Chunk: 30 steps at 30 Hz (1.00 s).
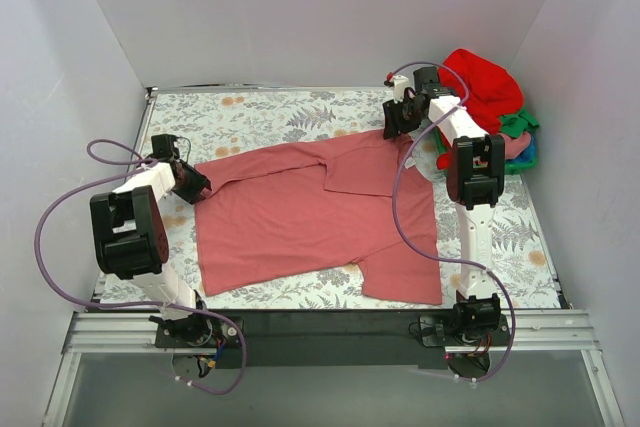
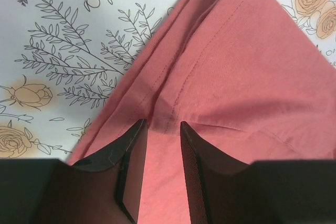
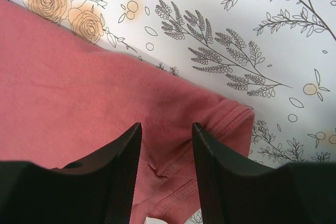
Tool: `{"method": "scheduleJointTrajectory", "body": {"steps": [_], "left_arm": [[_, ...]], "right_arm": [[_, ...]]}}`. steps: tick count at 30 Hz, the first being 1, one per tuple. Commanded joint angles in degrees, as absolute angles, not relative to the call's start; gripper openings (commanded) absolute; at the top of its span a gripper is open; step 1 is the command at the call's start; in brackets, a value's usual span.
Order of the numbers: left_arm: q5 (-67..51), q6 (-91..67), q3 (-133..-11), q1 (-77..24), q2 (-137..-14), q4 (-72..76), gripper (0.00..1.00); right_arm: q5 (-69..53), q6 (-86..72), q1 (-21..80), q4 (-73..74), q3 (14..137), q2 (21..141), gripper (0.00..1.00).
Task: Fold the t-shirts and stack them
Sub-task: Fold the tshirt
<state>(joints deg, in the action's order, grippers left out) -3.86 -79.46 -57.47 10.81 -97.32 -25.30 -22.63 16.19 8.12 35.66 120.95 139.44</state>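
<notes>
Spread flat across the middle of the floral cloth (image 1: 250,112), the rose-pink t-shirt (image 1: 300,222) looks like light, limp jersey that will sag, so it is best pinched at its stitched hems. At the cloth's left side the left gripper (image 2: 160,123) straddles a puckered bottom hem, jaws narrowly apart; I cannot tell whether it grips. Far right, the right gripper (image 3: 165,125), jaws apart, sits by a ribbed collar. A red shirt (image 1: 490,82) lies heaped beyond.
</notes>
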Motion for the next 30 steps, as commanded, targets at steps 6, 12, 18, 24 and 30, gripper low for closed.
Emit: {"method": "scheduleJointTrajectory", "body": {"steps": [6,12,18,24,30], "left_arm": [[-3.1,-78.9,-57.7,10.6,-98.8,-25.0,0.30],[-3.1,-78.4,-58.0,10.6,-99.4,-24.8,0.12],[-1.7,-77.8,-58.6,10.6,-96.9,-25.1,0.06],[-1.3,-77.3,-58.8,10.6,-96.3,-25.5,0.06],[-2.0,-76.7,-59.2,10.6,-96.6,-25.6,0.06]], "right_arm": [[-22.9,15.5,7.6,34.1,120.9,135.7,0.50],[-22.9,15.5,7.6,34.1,121.0,135.8,0.50],[-22.0,15.6,7.6,34.1,121.6,135.9,0.50],[-19.9,14.2,6.9,33.7,124.0,137.0,0.50],[-19.7,13.3,6.8,33.0,124.8,137.7,0.50]]}}
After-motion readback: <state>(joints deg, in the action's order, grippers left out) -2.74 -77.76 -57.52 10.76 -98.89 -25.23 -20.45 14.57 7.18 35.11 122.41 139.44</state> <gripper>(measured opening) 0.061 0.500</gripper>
